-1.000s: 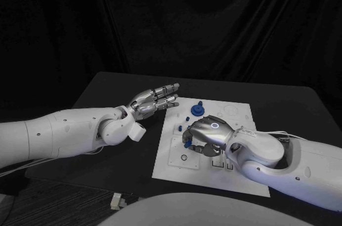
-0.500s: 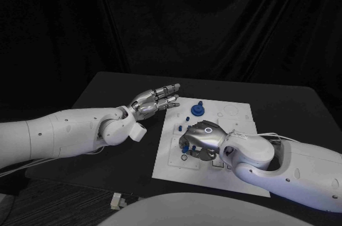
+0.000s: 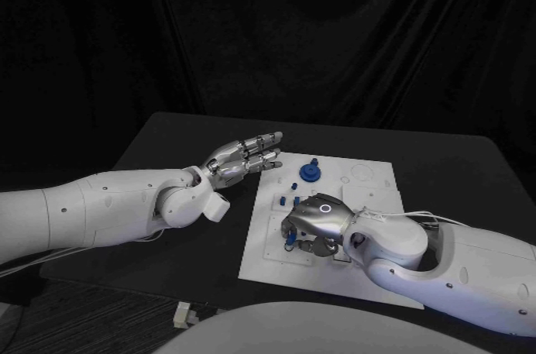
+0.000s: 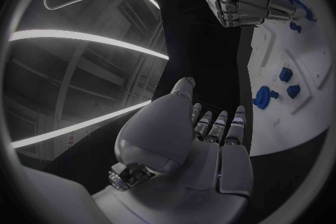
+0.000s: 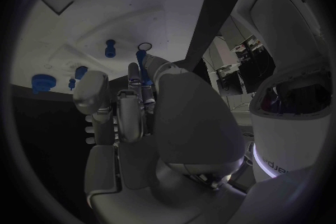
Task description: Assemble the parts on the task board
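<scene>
The white task board (image 3: 272,266) lies mid-table. My right hand (image 3: 314,222) hovers low over its near-left part, fingers curled down, pinching a small blue peg (image 3: 290,235). In the right wrist view the peg (image 5: 142,63) points at a ringed hole (image 5: 145,46) in the board (image 5: 84,11). A larger blue part (image 3: 310,170) stands at the board's far side, with two small blue pieces (image 3: 295,187) near it. My left hand (image 3: 242,159) floats open beside the board's far-left corner, holding nothing. The left wrist view shows its straight fingers (image 4: 210,126) and the larger blue part (image 4: 265,95).
The black table (image 3: 179,149) extends left of the board under my left arm. A small white object (image 3: 182,314) lies off the table's near-left edge. More small blue parts (image 5: 110,47) stand on the board beyond my right hand.
My right hand has shifted left and lower over the board's near-left part, carrying the blue peg. The left hand has stayed still.
</scene>
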`<state>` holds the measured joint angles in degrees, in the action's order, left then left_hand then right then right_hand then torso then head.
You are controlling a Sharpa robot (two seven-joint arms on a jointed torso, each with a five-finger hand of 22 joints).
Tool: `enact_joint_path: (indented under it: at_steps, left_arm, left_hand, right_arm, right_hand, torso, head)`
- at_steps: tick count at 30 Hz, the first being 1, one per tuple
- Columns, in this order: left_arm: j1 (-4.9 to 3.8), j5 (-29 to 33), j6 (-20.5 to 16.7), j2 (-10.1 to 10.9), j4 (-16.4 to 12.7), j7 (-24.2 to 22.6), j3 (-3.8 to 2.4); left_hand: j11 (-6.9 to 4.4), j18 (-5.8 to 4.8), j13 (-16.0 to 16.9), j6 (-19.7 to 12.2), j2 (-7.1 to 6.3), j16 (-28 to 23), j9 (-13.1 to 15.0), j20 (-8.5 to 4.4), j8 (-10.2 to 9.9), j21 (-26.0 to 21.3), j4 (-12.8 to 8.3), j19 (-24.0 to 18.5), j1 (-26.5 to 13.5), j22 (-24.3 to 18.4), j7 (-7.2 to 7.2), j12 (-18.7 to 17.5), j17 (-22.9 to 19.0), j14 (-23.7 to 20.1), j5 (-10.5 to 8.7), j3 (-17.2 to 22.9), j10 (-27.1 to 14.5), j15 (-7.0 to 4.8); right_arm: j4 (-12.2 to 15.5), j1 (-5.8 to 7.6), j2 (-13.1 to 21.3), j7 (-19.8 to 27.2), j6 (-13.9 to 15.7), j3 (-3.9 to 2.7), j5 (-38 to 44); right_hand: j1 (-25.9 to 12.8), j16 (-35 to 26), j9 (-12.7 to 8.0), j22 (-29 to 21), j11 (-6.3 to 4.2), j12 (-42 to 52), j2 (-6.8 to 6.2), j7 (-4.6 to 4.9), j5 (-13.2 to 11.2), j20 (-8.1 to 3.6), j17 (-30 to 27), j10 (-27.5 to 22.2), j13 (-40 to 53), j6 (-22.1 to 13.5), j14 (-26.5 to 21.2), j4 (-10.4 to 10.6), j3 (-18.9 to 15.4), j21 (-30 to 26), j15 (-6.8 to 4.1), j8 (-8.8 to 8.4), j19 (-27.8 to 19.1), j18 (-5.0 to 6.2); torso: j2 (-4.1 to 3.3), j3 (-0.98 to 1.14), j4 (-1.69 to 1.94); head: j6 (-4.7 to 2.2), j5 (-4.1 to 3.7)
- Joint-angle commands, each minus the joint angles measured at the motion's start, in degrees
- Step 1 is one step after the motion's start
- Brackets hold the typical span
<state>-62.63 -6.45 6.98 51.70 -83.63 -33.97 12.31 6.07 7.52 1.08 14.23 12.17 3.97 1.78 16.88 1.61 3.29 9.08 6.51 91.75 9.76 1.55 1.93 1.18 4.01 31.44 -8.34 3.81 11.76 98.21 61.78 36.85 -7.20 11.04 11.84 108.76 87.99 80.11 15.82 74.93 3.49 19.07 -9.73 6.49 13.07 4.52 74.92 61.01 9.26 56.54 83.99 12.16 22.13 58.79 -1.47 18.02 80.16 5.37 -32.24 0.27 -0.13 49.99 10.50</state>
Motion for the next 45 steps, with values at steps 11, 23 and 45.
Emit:
enact_joint_path:
  at_steps: [11, 23, 45]
  left_arm:
    - [0.24, 0.1, 0.62, -0.2, 0.04, -0.78, -0.06]
    - [0.45, 0.1, 0.84, -0.36, 0.16, -0.7, -0.06]
    - [0.63, 0.1, 1.04, -0.38, 0.21, -0.58, -0.06]
  left_hand:
    - [0.04, -1.04, 0.05, -0.07, 0.5, 0.34, 0.07, -0.04, 0.29, 0.05, -0.26, 0.13, 0.02, 0.05, 0.32, 0.24, 0.09, 0.1, 0.39, 0.14, 0.35, 0.3]
    - [0.04, -1.04, 0.05, -0.07, 0.5, 0.34, 0.07, -0.04, 0.29, 0.05, -0.26, 0.13, 0.02, 0.05, 0.32, 0.24, 0.09, 0.1, 0.39, 0.14, 0.35, 0.3]
    - [0.08, -1.09, 0.05, -0.04, 0.6, 0.34, 0.08, -0.03, 0.29, 0.06, -0.33, 0.18, 0.02, 0.06, 0.41, 0.24, 0.09, 0.09, 0.42, 0.27, 0.33, 0.34]
  right_arm:
    - [-0.2, -1.01, -0.26, 0.13, -0.47, -0.03, 0.58]
    - [-0.9, -1.53, -0.75, 0.07, -0.66, -0.03, 0.58]
    - [-1.15, -1.75, -1.06, -1.2, -2.76, -0.03, 0.58]
  right_hand:
    - [-0.11, -0.45, 0.09, 7.57, 0.07, -0.17, 0.41, 0.11, 0.37, 0.43, 1.55, 0.46, -0.1, 0.2, 2.27, -0.24, 0.27, -0.3, 0.6, 0.3, -0.09, 0.27]
    - [-0.09, -0.52, 0.13, 7.54, 0.08, -0.17, 0.41, 0.15, 0.42, 0.45, 1.46, 0.51, -0.12, 0.18, 2.21, -0.32, 0.32, -0.41, 0.62, 0.33, -0.15, 0.29]
    - [-1.37, -2.07, -0.41, 6.75, 0.64, -0.48, -0.28, -0.71, 0.05, 0.71, -0.34, -1.89, -0.15, -5.64, 0.91, -1.07, 0.54, -3.91, 0.74, -2.03, -2.2, 0.91]
  torso:
    - [0.0, 0.0, -0.01]
    - [0.02, 0.01, 0.01]
    - [0.01, 0.01, 0.01]
  head:
    - [0.01, -0.05]
    - [0.01, -0.07]
    - [0.01, -0.12]
